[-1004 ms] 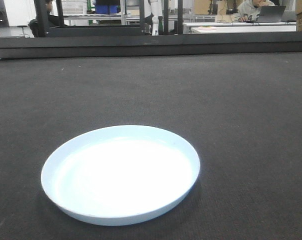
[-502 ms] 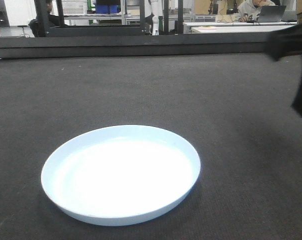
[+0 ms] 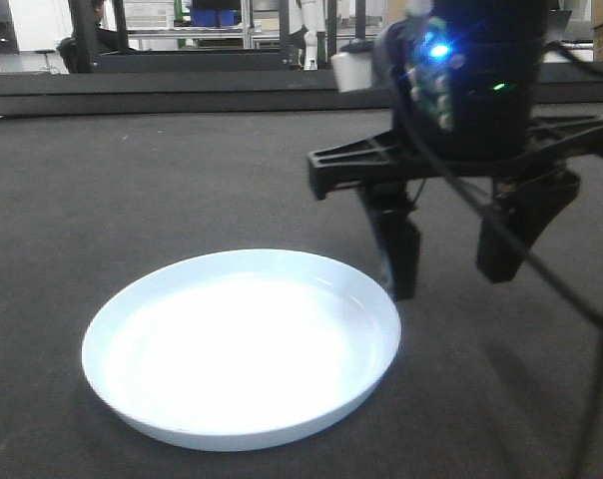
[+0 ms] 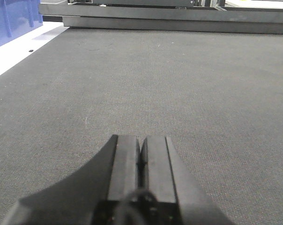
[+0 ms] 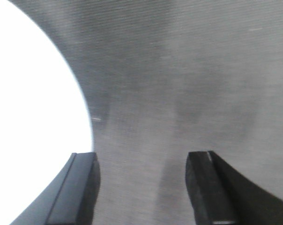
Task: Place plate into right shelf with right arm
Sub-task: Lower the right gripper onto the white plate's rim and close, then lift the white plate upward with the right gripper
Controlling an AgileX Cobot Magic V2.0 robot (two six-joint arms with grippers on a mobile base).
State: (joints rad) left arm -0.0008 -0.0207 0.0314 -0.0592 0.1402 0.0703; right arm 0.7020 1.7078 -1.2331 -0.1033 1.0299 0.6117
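Now the white plate (image 3: 240, 349) is lying flat and right way up on the dark grey table (image 3: 182, 180), near the front edge of the front view. The right hand (image 3: 449, 277) is hanging over the table just beside the plate's right rim, pointing downward. Its two black fingers (image 3: 401, 259) are standing wide apart and are gripping nothing. In the right wrist view, that hand (image 5: 141, 187) is showing one finger over the plate's (image 5: 33, 122) edge and the other over bare table (image 5: 179, 70). Whether the nearer fingertip is touching the rim cannot be told.

A small circuit board (image 3: 431, 75) on the right hand's body is glowing with a blue light, and a green light (image 3: 498, 87) is shining beside it. Any lettering on the board is too blurred to read.

The left hand (image 4: 140, 164) is sitting low over an open stretch of table (image 4: 155, 84), its fingers pressed together with nothing between them. A blue bin (image 4: 12, 21) is showing at that view's upper left corner, with no legible label.
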